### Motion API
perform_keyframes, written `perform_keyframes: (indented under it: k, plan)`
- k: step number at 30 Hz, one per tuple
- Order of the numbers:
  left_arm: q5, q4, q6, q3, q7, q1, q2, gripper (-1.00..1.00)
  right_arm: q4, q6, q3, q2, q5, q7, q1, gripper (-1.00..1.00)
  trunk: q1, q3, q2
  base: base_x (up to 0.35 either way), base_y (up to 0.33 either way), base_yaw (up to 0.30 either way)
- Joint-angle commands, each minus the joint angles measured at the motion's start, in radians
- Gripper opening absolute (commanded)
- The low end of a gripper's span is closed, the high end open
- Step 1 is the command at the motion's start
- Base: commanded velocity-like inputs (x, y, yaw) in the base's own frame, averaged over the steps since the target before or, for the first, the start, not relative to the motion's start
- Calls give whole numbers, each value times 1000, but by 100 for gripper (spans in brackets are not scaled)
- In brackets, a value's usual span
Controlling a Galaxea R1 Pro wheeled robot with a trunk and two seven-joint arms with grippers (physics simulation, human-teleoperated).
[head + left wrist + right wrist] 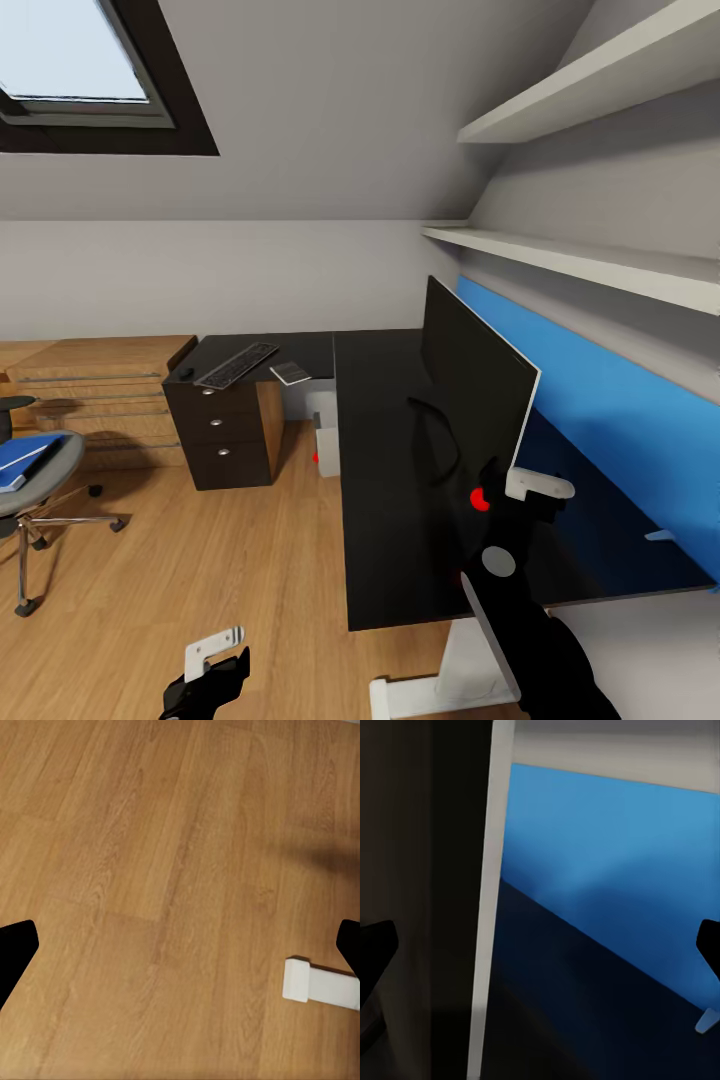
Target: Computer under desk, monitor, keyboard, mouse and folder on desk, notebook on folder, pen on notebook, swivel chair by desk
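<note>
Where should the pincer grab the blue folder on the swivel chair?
Probably the folder's long edge toward the desk, coming from above the swivel chair seat: it lies flat, so only its thin edges offer a pinch.

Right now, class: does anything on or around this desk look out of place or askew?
Yes. The monitor stands squarely along the desk, facing its open front side, but the folder lies on the swivel chair, not the desk.
</note>
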Motion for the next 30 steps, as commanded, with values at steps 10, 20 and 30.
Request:
perform_keyframes:
  k: [10, 20, 30]
  plan:
    - [8, -2, 3, 0, 9, -1, 1, 100, 0, 10, 1, 0, 8, -4, -1, 100, 0, -1, -1, -30, -30, 0]
    - [8, -2, 3, -1, 10, -1, 1, 100, 0, 10, 1, 0, 9, -5, -1, 100, 0, -1, -1, -1, -81, 0]
    - [8, -2, 3, 1, 9, -1, 1, 100, 0, 10, 1, 0, 9, -5, -1, 100, 0, -1, -1, 0, -13, 0]
